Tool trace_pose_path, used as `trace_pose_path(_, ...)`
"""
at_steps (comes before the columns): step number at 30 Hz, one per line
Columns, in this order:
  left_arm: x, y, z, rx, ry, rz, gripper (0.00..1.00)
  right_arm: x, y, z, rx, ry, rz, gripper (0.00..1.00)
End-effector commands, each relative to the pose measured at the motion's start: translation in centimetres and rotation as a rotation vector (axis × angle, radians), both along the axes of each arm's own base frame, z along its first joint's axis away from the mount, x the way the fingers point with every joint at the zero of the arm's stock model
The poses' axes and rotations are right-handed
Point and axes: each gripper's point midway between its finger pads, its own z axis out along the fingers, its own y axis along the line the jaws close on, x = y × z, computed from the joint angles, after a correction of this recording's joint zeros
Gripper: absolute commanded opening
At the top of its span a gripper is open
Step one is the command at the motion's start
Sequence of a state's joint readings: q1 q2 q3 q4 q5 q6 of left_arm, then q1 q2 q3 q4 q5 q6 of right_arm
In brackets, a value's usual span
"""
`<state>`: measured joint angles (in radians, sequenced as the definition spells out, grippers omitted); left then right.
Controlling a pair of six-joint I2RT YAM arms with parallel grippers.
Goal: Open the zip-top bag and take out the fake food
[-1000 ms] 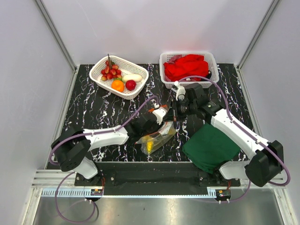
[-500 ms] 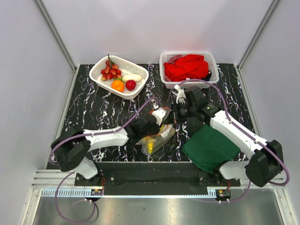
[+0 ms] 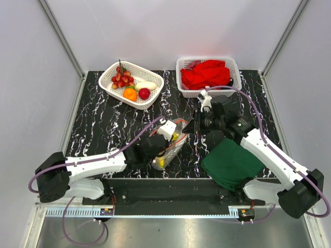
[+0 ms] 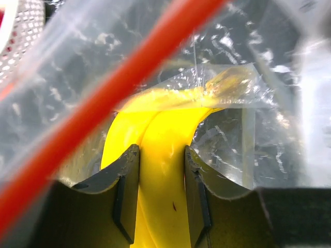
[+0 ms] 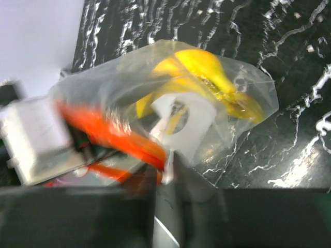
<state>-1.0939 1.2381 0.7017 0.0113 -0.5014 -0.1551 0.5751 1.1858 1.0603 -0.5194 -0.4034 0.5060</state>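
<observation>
Left wrist view has the left fingers [image 4: 126,181] clenched on a banana [image 4: 155,134], one finger against each flank, deep inside the bag [image 4: 232,119]. The banana's long axis runs straight out ahead of the fingers, then bends off to their right at the far end. There the tip presses into a fold of plastic. The zip strip [image 4: 119,82] crosses slantwise above and ahead of the fingers, from lower left to upper right. From overhead, the bag is held up above the counter [image 3: 103,119] between the two arms, its strip end turned toward the right fingers [image 3: 195,123]. As far as the blurred right wrist view lets me judge, these are pinched together on the bag's rim just beside the strip. So the left arm has the fruit and the right arm has the bag. The coming pull, I judge, should go back along the banana's own line, toward the left wrist and out under the strip, while the right fingers hold the rim away. A sideways drag would likely snag the curved tip in that fold. Whether the yellow mass is one banana or a bunch, I cannot tell.
</observation>
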Motion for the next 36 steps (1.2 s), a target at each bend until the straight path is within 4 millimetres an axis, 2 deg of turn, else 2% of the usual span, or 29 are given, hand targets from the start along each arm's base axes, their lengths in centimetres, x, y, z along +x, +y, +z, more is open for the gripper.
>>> trace_pose_path(1,0.5,1.3,0.4,-0.015,-0.020,0.081,0.00,-1.3,1.0,2.6,0.102,-0.046,0.085,0.42)
trace_pose_path(2,0.3,1.4,0.2,-0.016,0.000,0.079,0.00,-1.4,0.8,2.4,0.090,-0.033,0.080,0.50)
trace_pose_path(6,0.2,1.7,-0.3,-0.042,0.130,0.108,0.00,0.3,-1.7,1.2,-0.026,-0.066,-0.065,0.78)
trace_pose_path(7,0.2,1.8,-0.3,-0.071,0.158,0.120,0.00,0.3,-2.2,1.5,-0.024,-0.086,-0.084,0.89)
trace_pose_path(10,0.6,2.6,0.1,-0.151,0.222,0.144,0.00,0.9,-3.8,2.0,-0.020,-0.115,-0.149,0.99)
trace_pose_path(11,1.2,3.4,0.2,-0.170,0.231,0.170,0.00,1.0,-4.1,2.1,-0.018,-0.116,-0.165,1.00)
trace_pose_path(14,1.5,4.1,1.4,-0.243,0.249,0.161,0.00,1.6,-5.1,1.5,-0.016,-0.102,-0.205,1.00)
trace_pose_path(16,1.5,4.1,1.9,-0.288,0.273,0.142,0.00,1.9,-5.5,-0.1,-0.004,-0.050,-0.229,1.00)
trace_pose_path(17,1.9,4.8,2.3,-0.309,0.272,0.153,0.00,2.2,-5.2,-0.1,0.022,-0.055,-0.221,1.00)
trace_pose_path(18,1.8,4.7,2.5,-0.325,0.282,0.134,0.00,1.4,-4.5,-1.4,0.048,-0.015,-0.170,1.00)
trace_pose_path(19,1.9,4.8,2.9,-0.339,0.276,0.130,0.00,1.9,-3.3,-0.6,0.122,-0.048,-0.139,1.00)
trace_pose_path(20,1.8,4.8,2.9,-0.349,0.282,0.120,0.00,1.6,-2.3,-0.6,0.175,-0.049,-0.082,1.00)
trace_pose_path(21,1.4,4.3,3.6,-0.384,0.285,0.081,0.00,-0.2,-0.9,-2.1,0.236,0.024,0.041,0.95)
trace_pose_path(23,1.6,4.4,4.2,-0.427,0.289,0.084,0.00,-0.3,0.2,-2.3,0.306,0.025,0.107,0.88)
trace_pose_path(25,1.1,3.7,4.5,-0.460,0.319,0.045,0.00,-0.6,0.8,-3.2,0.352,0.038,0.148,0.87)
trace_pose_path(26,1.1,3.6,4.6,-0.473,0.324,0.039,0.00,-0.2,1.2,-2.6,0.384,-0.015,0.159,0.88)
trace_pose_path(27,0.9,3.2,4.9,-0.487,0.331,0.022,0.00,-0.8,1.4,-3.1,0.398,-0.003,0.177,0.89)
trace_pose_path(30,0.6,2.6,5.1,-0.515,0.356,-0.002,0.00,-0.9,2.2,-3.0,0.418,-0.014,0.195,0.93)
trace_pose_path(33,0.6,2.2,5.4,-0.552,0.375,-0.007,0.00,-0.8,2.7,-3.3,0.435,-0.009,0.210,0.89)
trace_pose_path(34,0.7,2.2,5.5,-0.560,0.377,-0.007,0.00,-0.8,3.1,-2.8,0.461,-0.017,0.215,0.88)
trace_pose_path(36,0.6,1.8,5.8,-0.580,0.389,-0.018,0.00,-0.7,3.4,-3.2,0.467,0.005,0.218,0.79)
